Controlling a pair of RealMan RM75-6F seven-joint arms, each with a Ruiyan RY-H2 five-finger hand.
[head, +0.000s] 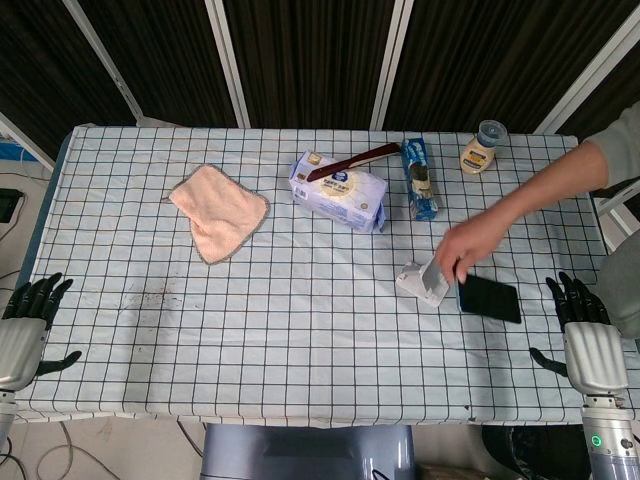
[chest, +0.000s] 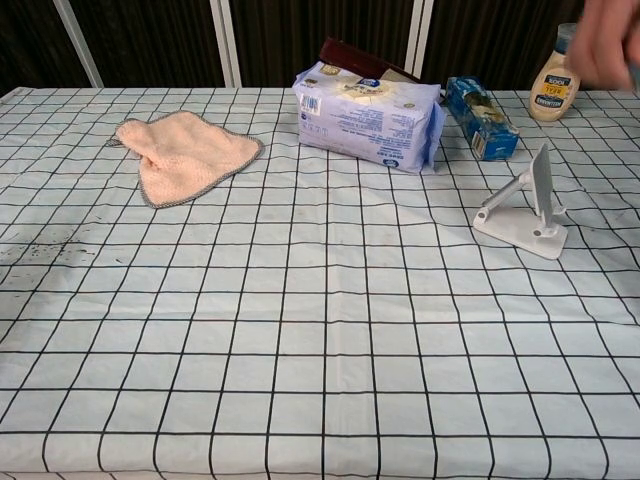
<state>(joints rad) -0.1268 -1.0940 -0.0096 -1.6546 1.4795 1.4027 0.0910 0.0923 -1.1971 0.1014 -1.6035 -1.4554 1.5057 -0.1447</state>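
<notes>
Left hand (head: 25, 322) at the table's 8 o'clock corner, released, fingers apart, grasping nothing. Right hand (head: 583, 325) at the 4 o'clock corner, likewise released and holding nothing. Nearest the right hand, at its 10 o'clock: black phone (head: 489, 298) held in the air by a person's hand, just beside the white phone stand (head: 424, 281). Further back: peach washcloth (head: 219, 211) at 11 o'clock, wet-wipes pack (head: 339, 190) under a dark brush (head: 352, 161), blue biscuit packet (head: 419, 178), sauce bottle (head: 480, 149).
</notes>
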